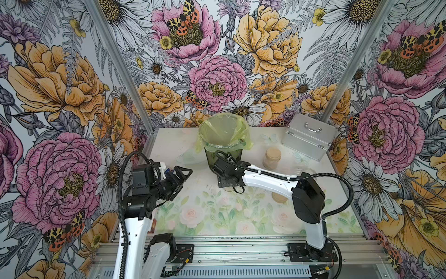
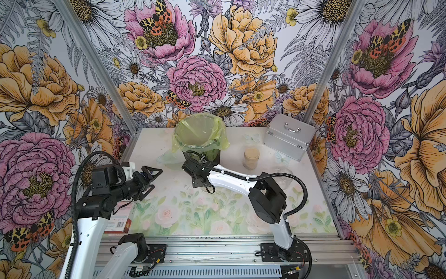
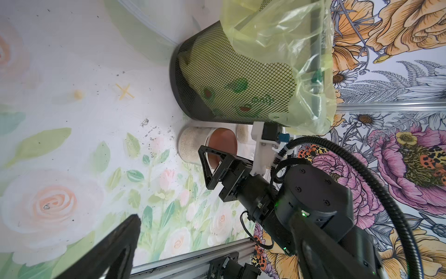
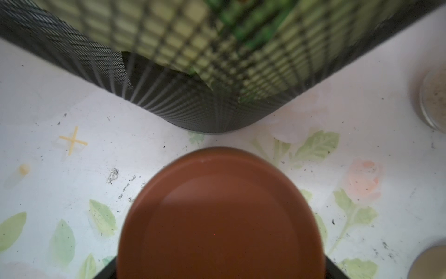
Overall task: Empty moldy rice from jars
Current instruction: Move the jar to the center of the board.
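A glass jar (image 3: 190, 147) of moldy rice (image 3: 187, 142) stands just in front of the bin (image 1: 223, 135). My right gripper (image 3: 217, 159) reaches down over it, and its reddish-brown lid (image 4: 217, 217) fills the gap between the jaws, a dark finger against each side. A second jar (image 1: 272, 158), with a beige lid and full of rice, stands to the right of the bin in both top views (image 2: 251, 158). My left gripper (image 1: 184, 180) hovers open and empty left of the bin, turned towards the right arm.
The dark mesh bin (image 3: 229, 79) is lined with a yellow-green bag. A silver case (image 1: 309, 137) sits at the back right. An open glass jar (image 2: 283, 175) and a loose beige lid (image 1: 280, 196) lie by the right arm. A red box (image 2: 120, 219) lies under the left arm.
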You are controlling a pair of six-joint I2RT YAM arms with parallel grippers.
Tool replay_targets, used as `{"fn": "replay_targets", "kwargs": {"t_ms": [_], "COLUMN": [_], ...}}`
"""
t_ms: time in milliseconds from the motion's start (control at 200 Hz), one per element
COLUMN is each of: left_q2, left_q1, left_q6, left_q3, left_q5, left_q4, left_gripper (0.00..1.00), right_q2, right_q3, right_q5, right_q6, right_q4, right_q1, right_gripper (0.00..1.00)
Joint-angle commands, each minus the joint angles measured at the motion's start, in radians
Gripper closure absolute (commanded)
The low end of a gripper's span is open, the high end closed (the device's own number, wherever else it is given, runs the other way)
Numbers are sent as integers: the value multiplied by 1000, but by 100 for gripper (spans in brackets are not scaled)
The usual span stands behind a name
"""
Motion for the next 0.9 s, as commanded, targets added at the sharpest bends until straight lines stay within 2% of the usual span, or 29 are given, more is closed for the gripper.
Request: {"fn": "replay_targets", "kwargs": {"t_ms": [0,265,450,560,731,896], "left_q2": [1,7,11,0,-28,-24], "left_q1": [10,6,-40,-122,-307,-475], "left_q6": [20,16,20,11,-5,77], "left_q3": [13,24,35,30,-13,-36], "left_q5": [25,24,-12,-86,-228,-336], "left_q4": [2,2,3,36,166,303], "left_gripper": [1,1,1,1,1,1], "right_q2": [-14,-125,-245,-300,-359,-390], "right_q3": [-35,-138,-250,-284,-279,-219], "right_q5": [14,-14,-14,-43,-105,-162], "right_q6": [6,0,-7,-25,-53,-88], "right_q4": [21,10,-20,-37,-89,-170], "right_q1": [0,-5,-18,-40,-82,-122], "right_gripper": [26,28,28,29,30,30]}}
